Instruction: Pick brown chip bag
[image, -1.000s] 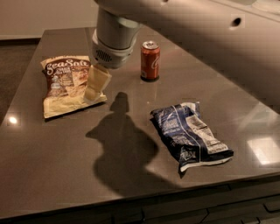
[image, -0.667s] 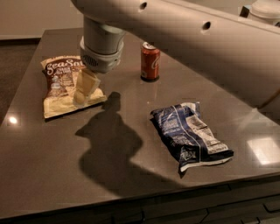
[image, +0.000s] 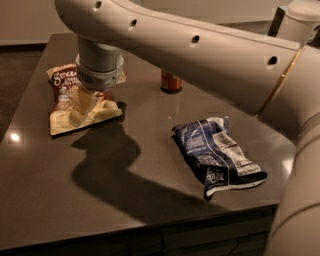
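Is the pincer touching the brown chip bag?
Cannot tell. In the camera view the pincer overlaps the brown chip bag, but no contact or gap shows.

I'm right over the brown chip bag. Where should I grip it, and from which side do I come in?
Come straight down from above: the brown chip bag lies flat on the table, so no edge offers itself from the side. Probably best to pinch across its crinkled cream-yellow lower part, where loose film can bunch up. The gripper hangs right over that spot.
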